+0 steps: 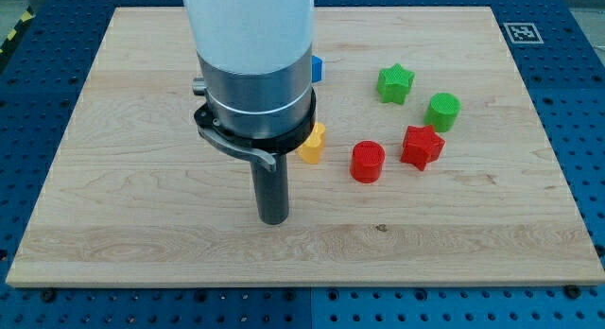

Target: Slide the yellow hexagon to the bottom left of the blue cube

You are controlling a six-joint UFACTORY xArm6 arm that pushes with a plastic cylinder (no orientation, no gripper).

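Note:
My tip rests on the wooden board, below and to the left of a yellow block whose left side is hidden behind the arm; its shape cannot be made out fully. The tip is apart from it. A blue block shows only as a small sliver at the arm's right edge, above the yellow block. The arm's white and grey body covers the board's upper middle.
A red cylinder lies right of the yellow block, and a red star right of that. A green star and a green cylinder sit at upper right. The wooden board has blue perforated table around it.

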